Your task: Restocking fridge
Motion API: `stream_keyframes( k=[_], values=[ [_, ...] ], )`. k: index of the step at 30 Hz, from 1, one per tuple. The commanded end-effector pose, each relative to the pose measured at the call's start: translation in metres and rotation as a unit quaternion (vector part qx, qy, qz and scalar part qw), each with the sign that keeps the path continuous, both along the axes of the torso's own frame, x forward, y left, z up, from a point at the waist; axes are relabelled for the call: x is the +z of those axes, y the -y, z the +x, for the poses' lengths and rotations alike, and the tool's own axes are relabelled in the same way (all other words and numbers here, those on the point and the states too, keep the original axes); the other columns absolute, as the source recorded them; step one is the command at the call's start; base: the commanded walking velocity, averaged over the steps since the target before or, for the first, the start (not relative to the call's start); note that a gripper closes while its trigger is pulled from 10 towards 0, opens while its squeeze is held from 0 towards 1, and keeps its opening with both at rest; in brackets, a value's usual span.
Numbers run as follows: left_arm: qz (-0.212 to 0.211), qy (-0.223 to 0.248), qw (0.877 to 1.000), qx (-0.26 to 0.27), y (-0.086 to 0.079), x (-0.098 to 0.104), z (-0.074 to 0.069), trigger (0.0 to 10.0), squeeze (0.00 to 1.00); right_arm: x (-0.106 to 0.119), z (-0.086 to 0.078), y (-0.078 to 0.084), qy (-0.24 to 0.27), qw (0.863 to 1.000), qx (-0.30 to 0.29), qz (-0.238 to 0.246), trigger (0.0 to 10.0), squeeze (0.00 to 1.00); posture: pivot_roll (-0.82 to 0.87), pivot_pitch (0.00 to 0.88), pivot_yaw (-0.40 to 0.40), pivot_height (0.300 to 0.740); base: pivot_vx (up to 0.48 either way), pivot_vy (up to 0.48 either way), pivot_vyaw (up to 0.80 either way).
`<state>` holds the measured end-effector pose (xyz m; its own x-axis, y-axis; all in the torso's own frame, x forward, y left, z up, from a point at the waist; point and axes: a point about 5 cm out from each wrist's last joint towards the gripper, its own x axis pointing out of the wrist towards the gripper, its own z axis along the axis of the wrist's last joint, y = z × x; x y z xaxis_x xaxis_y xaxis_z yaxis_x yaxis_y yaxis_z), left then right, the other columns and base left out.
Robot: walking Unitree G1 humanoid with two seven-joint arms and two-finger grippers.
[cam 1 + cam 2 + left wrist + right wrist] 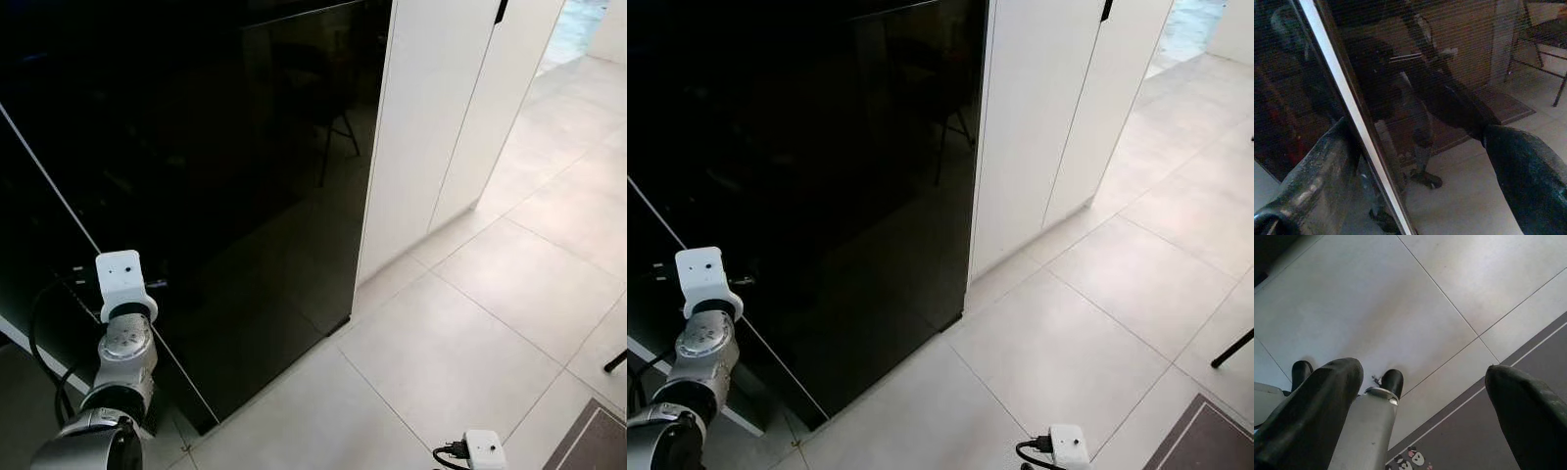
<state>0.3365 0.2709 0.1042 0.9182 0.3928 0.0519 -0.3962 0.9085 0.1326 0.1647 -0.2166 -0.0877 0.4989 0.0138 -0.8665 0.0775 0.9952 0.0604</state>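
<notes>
Left eye view looks down at a tall glossy black fridge (225,176), its door closed, standing against white cabinet panels (431,127) on a pale tiled floor (470,343). At the lower left, the silver left arm reaches up to the fridge front, its white wrist camera (122,282) close to the thin pale door seam (1352,117). In the left wrist view, the left gripper (1415,166) has its fingers apart, one on each side of that seam. The right gripper (1425,416) hangs idle, fingers apart, above the floor tiles and a grey mat (1488,431).
</notes>
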Motion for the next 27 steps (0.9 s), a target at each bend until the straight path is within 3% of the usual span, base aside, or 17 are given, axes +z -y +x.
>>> stream_keyframes(
  k=[1, 14, 21, 27],
  values=[
    [0.008, 0.063, 0.998, 0.027, -0.013, 0.037, 0.012, 10.0, 0.0, 0.0, 0.0, 0.0, 0.001, 1.0, -0.001, 0.001, 10.0, 0.0, -0.03, 0.0, -0.001, 0.74, 0.0, 0.0, 0.0],
    [-0.006, 0.06, 0.998, 0.031, -0.018, 0.045, 0.017, 10.0, 0.0, -0.001, -0.008, 0.008, -0.005, 1.0, -0.005, -0.005, 10.0, 0.0, -0.03, 0.0, -0.003, 0.74, 0.0, 0.0, 0.0],
    [-0.009, 0.043, 0.999, 0.006, -0.011, 0.03, 0.013, 10.0, 0.0, -0.001, -0.008, 0.01, -0.006, 1.0, -0.005, -0.006, 10.0, 0.0, -0.03, 0.0, -0.002, 0.74, 0.0, 0.0, 0.0],
    [0.007, 0.057, 0.998, -0.015, 0.002, 0.011, -0.003, 10.0, 0.0, -0.002, -0.009, 0.009, -0.006, 1.0, -0.008, -0.005, 10.0, 0.0, -0.03, 0.0, 0.001, 0.74, 0.0, 0.0, 0.0]
  ],
)
